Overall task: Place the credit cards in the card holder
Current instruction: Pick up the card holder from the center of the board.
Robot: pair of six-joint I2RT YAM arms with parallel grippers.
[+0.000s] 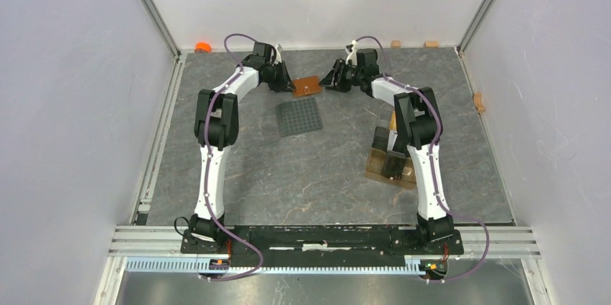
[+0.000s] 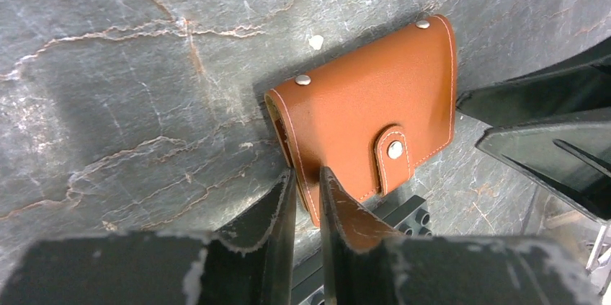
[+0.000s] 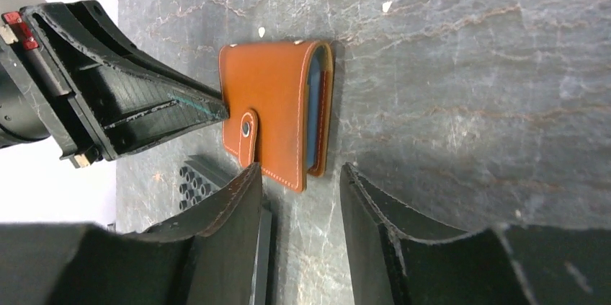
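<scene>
Now, snap tab (image 2: 394, 150): it looks fastened over the flap. Push cards at it like this and they will only butt against a closed wallet.
Left fingers (image 2: 270, 226): nearly closed, pinching the near edge of the card holder (image 2: 360, 110). You have a thin bite of leather, so any tug from the other arm could pull it free or drag the holder across the worktop (image 2: 144, 67).
Right fingers (image 3: 230, 211): spread apart and holding nothing, with a corner of the holder lying between them. Close there and you may clamp both leaves together instead of lifting the flap.
Position: the holder lies flat at the far middle of the worktop, between the two arms and just beyond the studded plate (image 1: 300, 116).
Look: it is tan-brown leather with pale stitching along the edges and small metal studs at the corners, folded shut.
Blue card edge (image 3: 314, 103): a strip of blue shows inside the fold — I judge it a card already seated.
Other cards: you cannot see any loose ones from these views.
</scene>
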